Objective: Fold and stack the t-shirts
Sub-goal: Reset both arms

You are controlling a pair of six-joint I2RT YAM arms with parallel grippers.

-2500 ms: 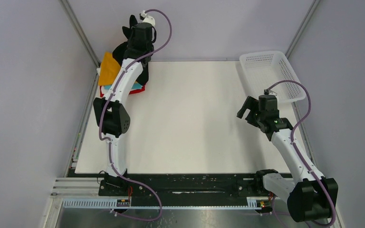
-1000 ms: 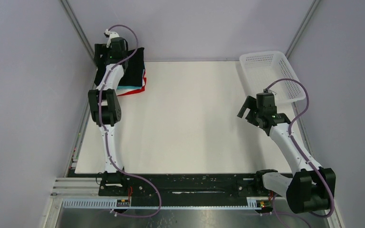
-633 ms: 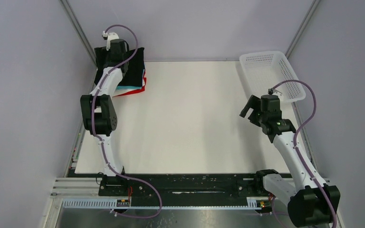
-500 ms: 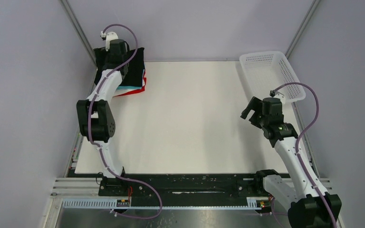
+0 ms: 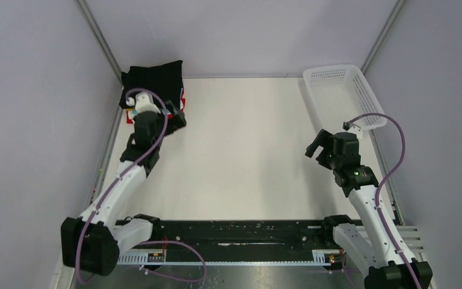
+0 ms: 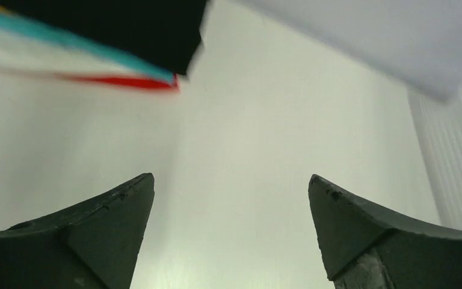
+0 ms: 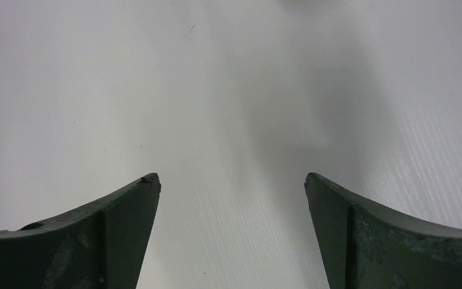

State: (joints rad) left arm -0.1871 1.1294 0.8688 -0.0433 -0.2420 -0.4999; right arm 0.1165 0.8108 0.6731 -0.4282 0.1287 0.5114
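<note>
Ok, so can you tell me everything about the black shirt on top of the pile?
The black shirt is plain, soft-looking cloth folded into a rough rectangle. It lies flat on top of the pile at the far left corner of the table, close to the wall. Under it the edges of a turquoise shirt, a white shirt and a red shirt peek out. The left gripper hovers open nearby and does not touch it.

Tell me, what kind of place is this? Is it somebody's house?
Probably a robot test booth, not a house: a left arm and a right arm mounted at a white table, plain walls close around, and folded t-shirts stacked in a corner.
</note>
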